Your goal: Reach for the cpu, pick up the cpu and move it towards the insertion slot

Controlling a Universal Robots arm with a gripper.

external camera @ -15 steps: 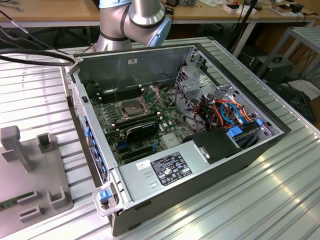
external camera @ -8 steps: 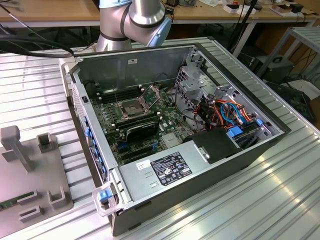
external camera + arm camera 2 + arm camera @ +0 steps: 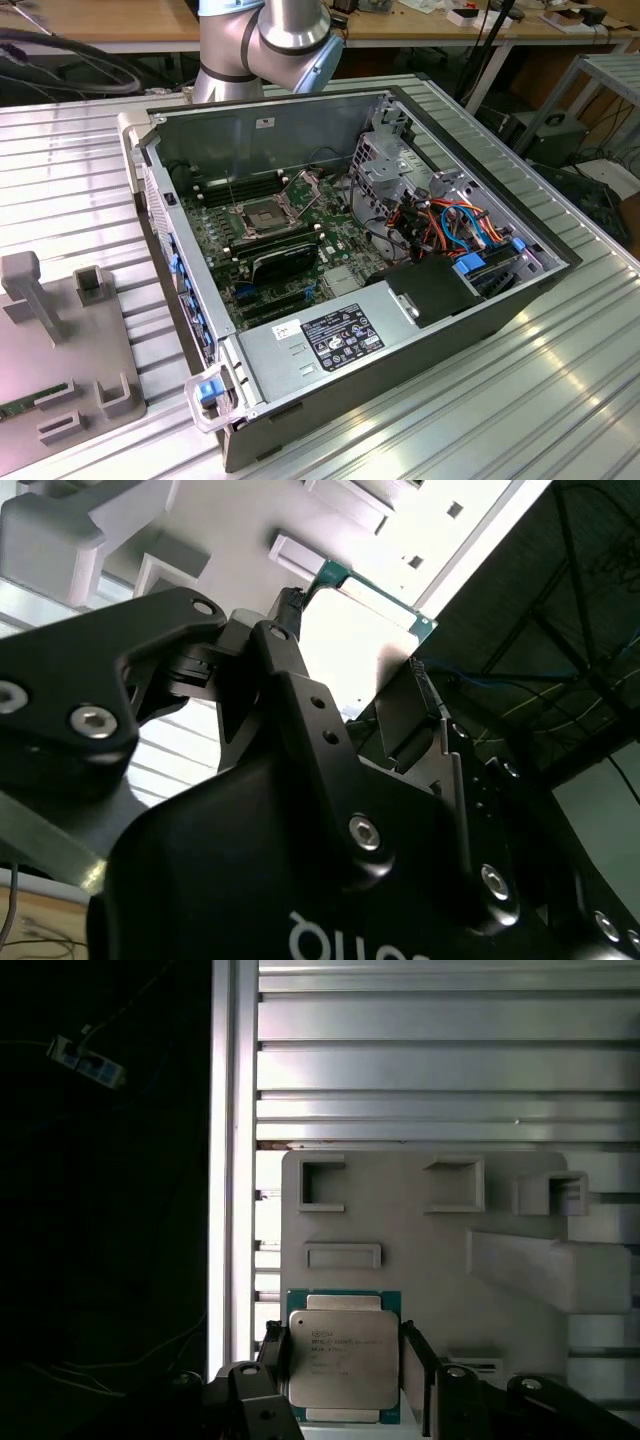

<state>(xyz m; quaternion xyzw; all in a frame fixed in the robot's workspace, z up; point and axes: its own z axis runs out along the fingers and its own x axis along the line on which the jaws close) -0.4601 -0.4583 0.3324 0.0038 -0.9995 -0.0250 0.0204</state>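
Where the exterior view looks down on the ribbed aluminium desk (image 3: 520,400), one open steel computer case (image 3: 262,125) lies flat. Its green motherboard (image 3: 210,235) carries the insertion slot (image 3: 262,215), a square silver-framed socket with a dark centre. A matt grey fixture plate (image 3: 60,350) sits beside the case at the exterior view's left, and the grey-jointed robot arm (image 3: 270,40) rises behind. In the second wrist view the glossy black pincer (image 3: 355,638) presses its two fingers (image 3: 290,610) against opposite edges of the cpu (image 3: 362,652), a thin square with a green rim. In the first wrist view the cpu (image 3: 340,1360) shows its pale metallic lid, pinched between both fingers (image 3: 272,1355) of the pincer (image 3: 342,1372). The fixture plate (image 3: 420,1240) lies beyond it, with three square raised frames in one row.
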